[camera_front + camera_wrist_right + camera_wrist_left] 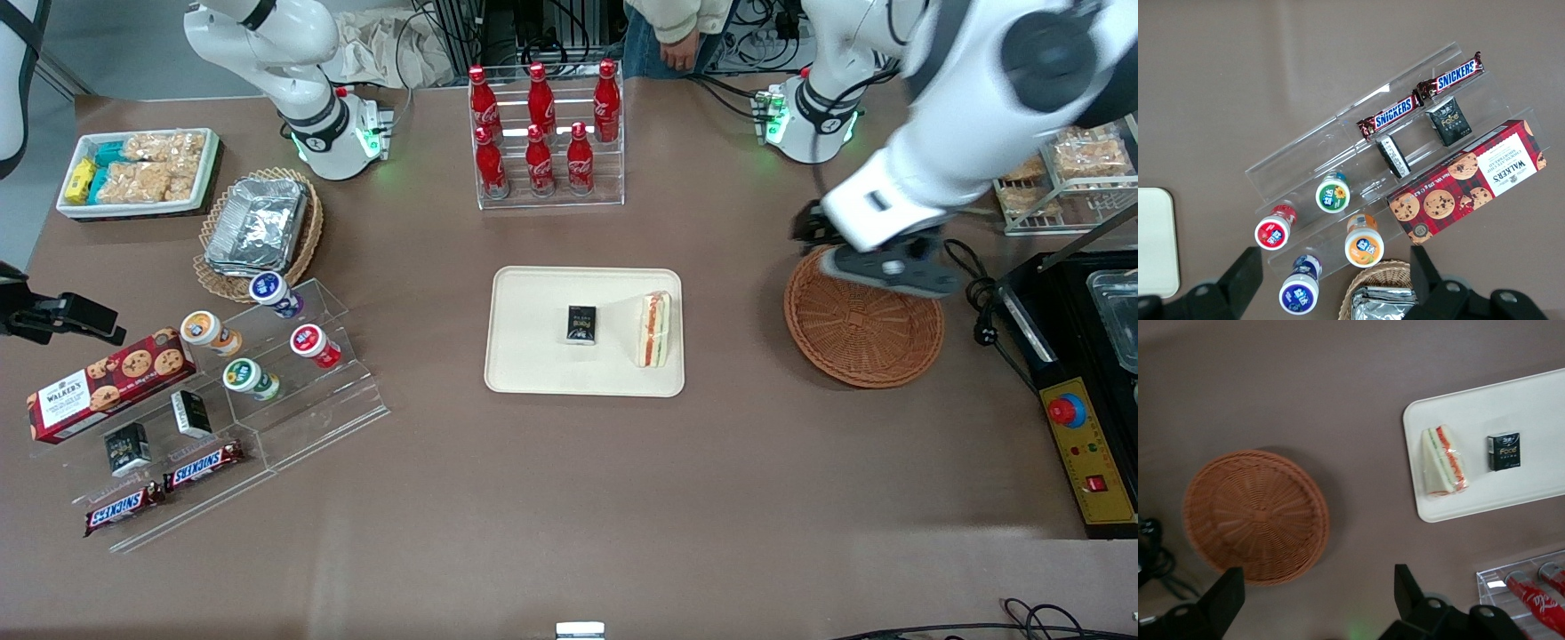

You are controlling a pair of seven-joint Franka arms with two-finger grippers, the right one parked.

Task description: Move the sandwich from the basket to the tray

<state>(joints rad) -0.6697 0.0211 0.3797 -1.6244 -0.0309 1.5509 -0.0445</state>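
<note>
The sandwich (655, 329) (1443, 462), a white wedge with orange and green filling, lies on the cream tray (533, 364) (1531, 407), at the tray's end nearest the basket. The reddish-brown woven basket (867, 333) (1255, 513) stands empty beside the tray, toward the working arm's end of the table. My left gripper (876, 267) (1317, 590) hangs above the basket's rim farthest from the front camera. It is open, with nothing held between its fingers.
A small black box (582, 324) (1503, 451) sits mid-tray. A rack of red cola bottles (544, 133) (1531, 593) stands farther from the front camera than the tray. A black control box (1080, 400) and cable (982, 293) lie beside the basket. Snack stands (222, 391) fill the parked arm's end.
</note>
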